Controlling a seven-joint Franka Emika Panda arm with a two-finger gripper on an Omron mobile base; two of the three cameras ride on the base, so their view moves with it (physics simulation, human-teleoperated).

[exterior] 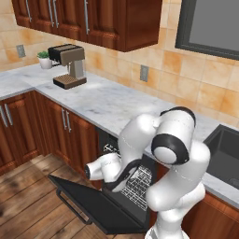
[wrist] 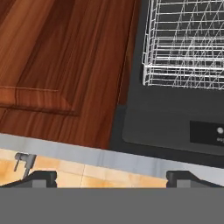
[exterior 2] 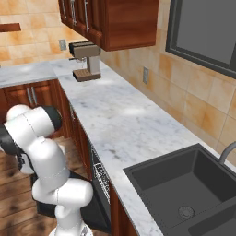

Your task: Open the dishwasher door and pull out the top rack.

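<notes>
The dishwasher door (exterior: 100, 205) is mostly lowered, so the first step is complete. The top rack (wrist: 186, 43) sits inside the cavity, its white wire front edge facing the gripper (wrist: 111, 178). The gripper's jaws stand wide apart, holding nothing. The next move likely requires advancing to the rack's front wire, closing, and pulling outward.

The door (exterior: 93, 205) is matt black, the rack (wrist: 186, 43) is thin white wire, the cabinets (exterior: 70, 130) glossy red-brown wood, the counter (exterior 2: 124, 124) smooth marble.
</notes>
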